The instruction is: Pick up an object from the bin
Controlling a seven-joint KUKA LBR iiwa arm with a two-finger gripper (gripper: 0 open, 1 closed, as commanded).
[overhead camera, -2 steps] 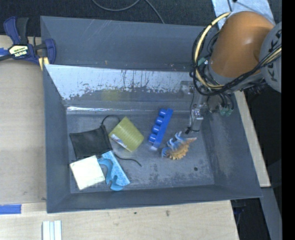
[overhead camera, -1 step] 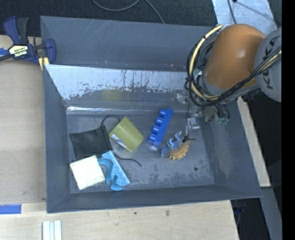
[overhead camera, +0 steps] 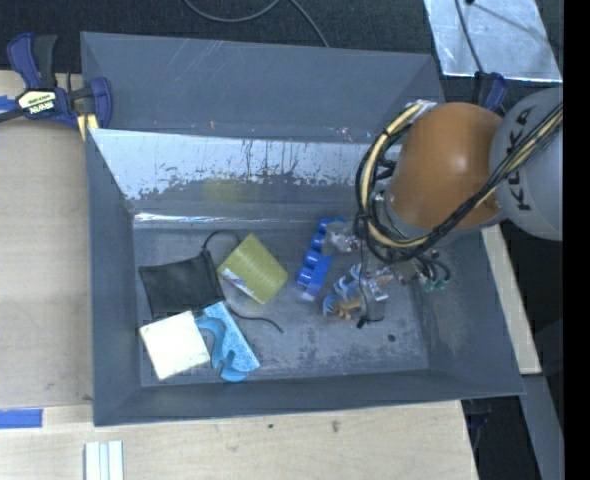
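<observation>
You have the tool (overhead camera: pixel 363 290) low over the floor of the bin (overhead camera: pixel 275 88), right of the middle and closer to the right wall than to the left. The arm's orange cover (overhead camera: pixel 445 173) and its looped cables (overhead camera: pixel 375 168) sit just above it, toward the back-right corner. At the tool's tip, a little toward the left and front, lies a small blue-and-brown bit (overhead camera: pixel 341 305). The tool stands over it and seems to touch it, but you cannot tell whether the bit sits inside the tool or merely beneath it, nor whether the tool is released or clenched. Just beside the bit, toward the back and left, a blue ridged piece (overhead camera: pixel 314 258) lies slanted on the floor, close to the tool but apart from it. Further left, near the middle of the floor, you see a tilted yellow-green sponge (overhead camera: pixel 253 267), with a thin black cord (overhead camera: pixel 258 318) curling past its front edge. A black cloth (overhead camera: pixel 179 282) lies against the left wall, and in the front-left corner a white block (overhead camera: pixel 175 345) rests touching a light-blue scrap (overhead camera: pixel 230 340). These things on the left lie well apart from the tool.
</observation>
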